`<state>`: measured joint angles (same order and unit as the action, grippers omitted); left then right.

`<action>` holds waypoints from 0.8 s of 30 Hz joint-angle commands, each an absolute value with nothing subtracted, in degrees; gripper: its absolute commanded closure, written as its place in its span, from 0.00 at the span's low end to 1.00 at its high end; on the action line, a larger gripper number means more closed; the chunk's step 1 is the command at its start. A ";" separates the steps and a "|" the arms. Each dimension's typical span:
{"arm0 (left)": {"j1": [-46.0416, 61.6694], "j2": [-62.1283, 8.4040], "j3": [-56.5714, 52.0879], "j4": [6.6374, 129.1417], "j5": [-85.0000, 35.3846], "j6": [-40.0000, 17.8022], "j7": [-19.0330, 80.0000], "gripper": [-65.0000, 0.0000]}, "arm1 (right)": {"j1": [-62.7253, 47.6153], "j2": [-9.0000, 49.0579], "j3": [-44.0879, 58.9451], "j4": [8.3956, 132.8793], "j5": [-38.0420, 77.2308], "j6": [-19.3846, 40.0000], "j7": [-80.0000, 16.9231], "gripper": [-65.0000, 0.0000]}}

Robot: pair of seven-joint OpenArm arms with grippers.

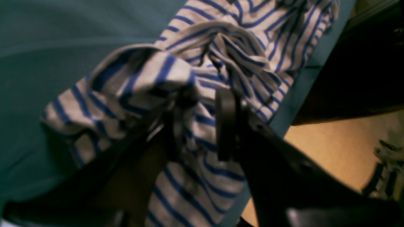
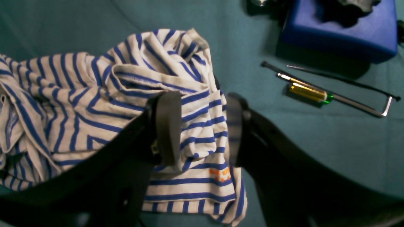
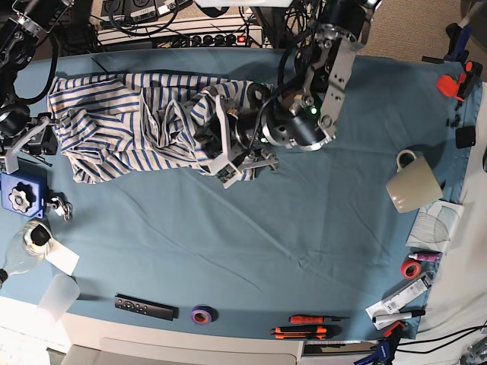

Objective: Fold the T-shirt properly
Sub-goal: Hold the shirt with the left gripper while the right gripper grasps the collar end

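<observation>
Front edge: I see a remote control (image 3: 144,307) and a tape roll (image 3: 202,314) on the teal desk (image 3: 228,251).
Mug: a cream mug (image 3: 413,183) stands well apart at one side.
T-shirt: the T-shirt (image 3: 129,125) lies bunched across the desk's far half.
Left claw: my left claw (image 1: 202,126) stands partly open, cloth well below its fingers, none pinched.
Right claw: my right claw (image 2: 202,129) stands half open over the hem, gripping nothing.

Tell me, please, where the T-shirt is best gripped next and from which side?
Probably the T-shirt's folded hem edge by the small orange print, from above: in the right wrist view it lies flatter there than the bunched folds, and the right gripper already stands open over it.
</observation>
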<state>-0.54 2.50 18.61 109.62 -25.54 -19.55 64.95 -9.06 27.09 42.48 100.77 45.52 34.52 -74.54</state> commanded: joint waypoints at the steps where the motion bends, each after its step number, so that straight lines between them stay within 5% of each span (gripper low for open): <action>1: -1.08 3.16 18.55 111.55 -25.30 -19.84 63.05 0.71 | -8.40 28.60 44.18 101.60 46.72 34.15 -72.66 0.63; 6: -0.64 3.16 18.55 114.10 -21.15 -19.31 61.63 0.59 | -8.43 28.60 51.31 101.60 50.35 34.02 -72.40 0.63; 15: 0.25 2.13 18.57 114.37 -10.02 -13.72 63.05 0.59 | -8.60 28.58 60.49 101.51 46.30 30.89 -71.96 0.63; 24: 4.27 1.76 18.57 114.41 -16.19 -13.56 63.29 0.59 | -8.38 28.60 57.76 90.00 47.29 30.46 -70.24 0.61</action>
